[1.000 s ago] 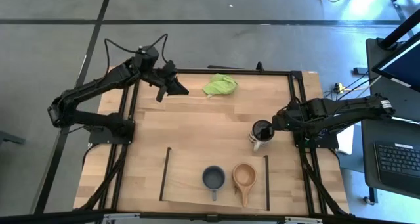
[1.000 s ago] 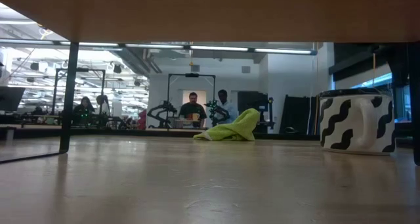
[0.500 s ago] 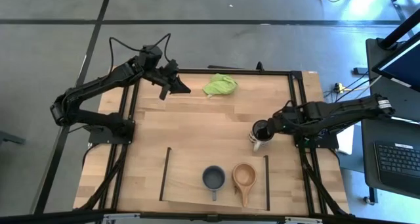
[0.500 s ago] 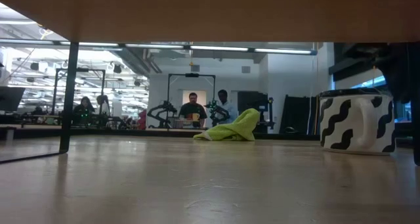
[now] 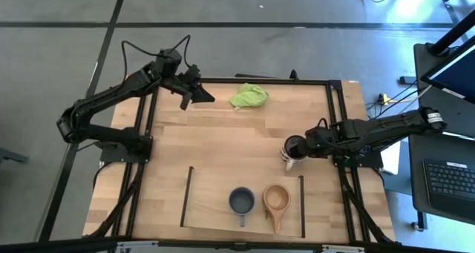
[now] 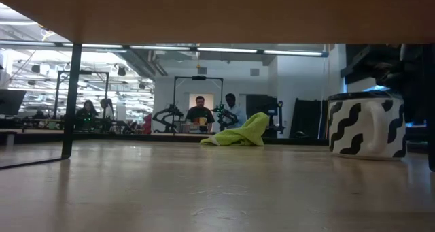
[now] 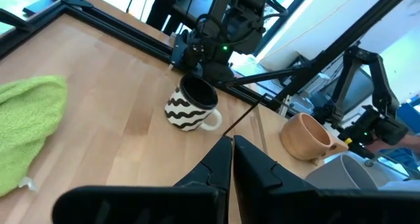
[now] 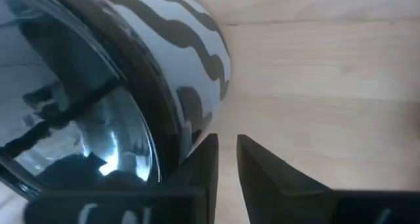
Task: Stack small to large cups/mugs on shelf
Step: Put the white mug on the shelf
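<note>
The wooden tabletop (image 5: 223,145) carries everything. At its near edge lies the shelf (image 5: 215,205), a light-wood board with thin black bars on its short sides. Two cups already stand on it side by side: the blue-grey mug (image 5: 241,202) and, just beside it, the small tan wooden cup (image 5: 275,199).

The white mug with black wavy stripes and a dark inside (image 5: 295,150) stands upright on the bare tabletop, just off the shelf's far right corner and not yet on the board. A lime-green cloth (image 5: 249,96) lies well apart, near the table's far edge.

The right gripper (image 5: 310,142) is right beside this striped mug at rim height. In the right wrist view its fingers (image 8: 203,161) stand nearly together with only a narrow slot between them, next to the mug's wall. They are still closing; I cannot make out the rim or handle pinched in the slot.

The left gripper (image 5: 194,96) waits above the far left part of the table, fingers pressed together and empty.

The step in hand seems to be picking up the largest mug. The next move calls for a sure grip on its rim or handle, then a lift and a carry onto the board. Since the other two cups sit separately, nesting them in order of size is probably still to come.
</note>
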Tool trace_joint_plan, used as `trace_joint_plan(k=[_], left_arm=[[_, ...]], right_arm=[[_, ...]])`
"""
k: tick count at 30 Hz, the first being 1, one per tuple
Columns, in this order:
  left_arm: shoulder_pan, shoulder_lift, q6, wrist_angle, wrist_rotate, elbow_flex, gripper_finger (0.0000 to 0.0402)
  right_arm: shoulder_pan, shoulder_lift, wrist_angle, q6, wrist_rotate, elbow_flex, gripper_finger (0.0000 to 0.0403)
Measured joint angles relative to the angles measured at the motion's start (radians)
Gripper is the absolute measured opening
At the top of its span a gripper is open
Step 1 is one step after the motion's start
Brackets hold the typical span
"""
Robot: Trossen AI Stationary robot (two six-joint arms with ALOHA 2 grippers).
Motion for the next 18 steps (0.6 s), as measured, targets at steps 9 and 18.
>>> trace_joint_plan(k=[9, 18], left_arm=[[0.011, 0.000, 0.000, 0.000, 0.000, 0.000, 0.0009], [0.011, 0.000, 0.000, 0.000, -0.001, 0.000, 0.0009]], right_arm=[[-0.025, 0.010, 0.043, -0.021, 0.077, -0.007, 0.0023], [-0.084, 0.129, 0.264, -0.116, 0.074, -0.007, 0.0018]])
